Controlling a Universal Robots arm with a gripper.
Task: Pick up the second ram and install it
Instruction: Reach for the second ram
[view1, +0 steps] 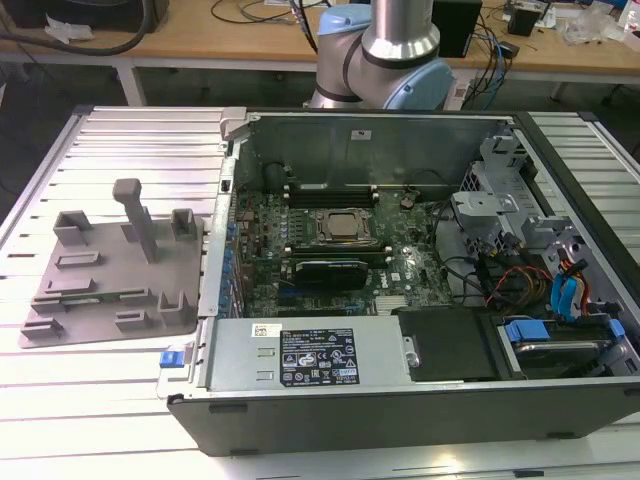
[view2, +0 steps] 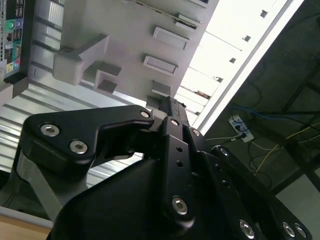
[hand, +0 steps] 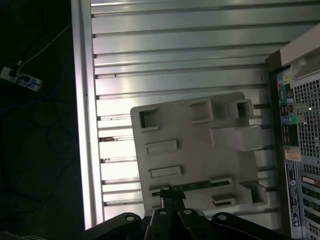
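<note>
Closed gripper (hand: 172, 199) well above second ram (hand: 192, 185) on grey plate (hand: 200, 150)

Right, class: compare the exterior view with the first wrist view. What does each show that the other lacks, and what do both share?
Exterior view: the open computer case's inside, with motherboard, processor and power supply, plus the arm's base.
First wrist view: the hand near a green ram stick lying in a slot of the plate, and a power strip on the floor.
Both: the grey plastic plate and the ribbed metal table.
</note>
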